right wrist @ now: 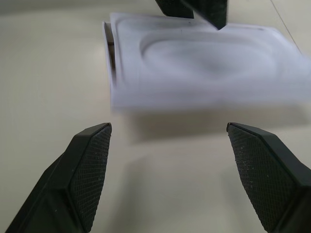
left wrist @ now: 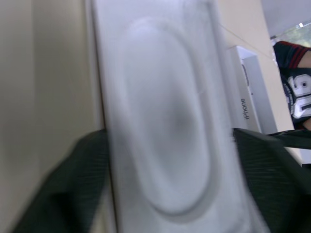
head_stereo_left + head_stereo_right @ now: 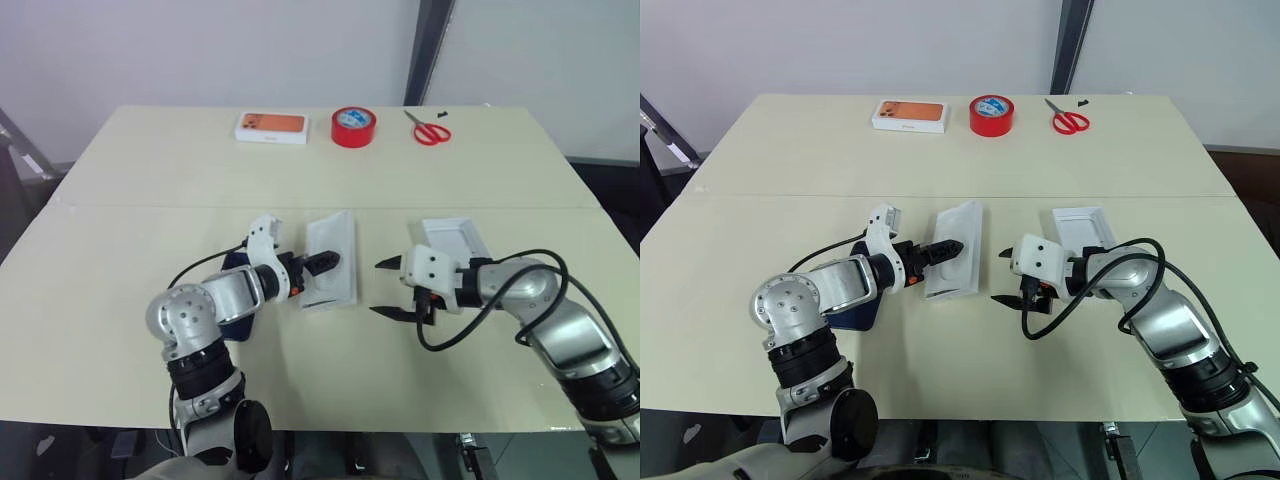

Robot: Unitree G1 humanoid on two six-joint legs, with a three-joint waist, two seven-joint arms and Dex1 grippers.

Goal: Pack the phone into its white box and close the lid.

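A thin white insert with an oval recess lies over the white box at mid-table. My left gripper is open, one finger on each side of the insert's near edge, and the insert looks blurred in both wrist views. The dark blue phone lies flat under my left forearm, mostly hidden. To the right, the lid rests open side up. My right gripper stands open and empty, just right of the box and in front of the lid, pointing at the insert.
Along the far edge sit a white box with an orange phone picture, a red tape roll and red scissors. A person in a dark numbered jersey stands beyond the table.
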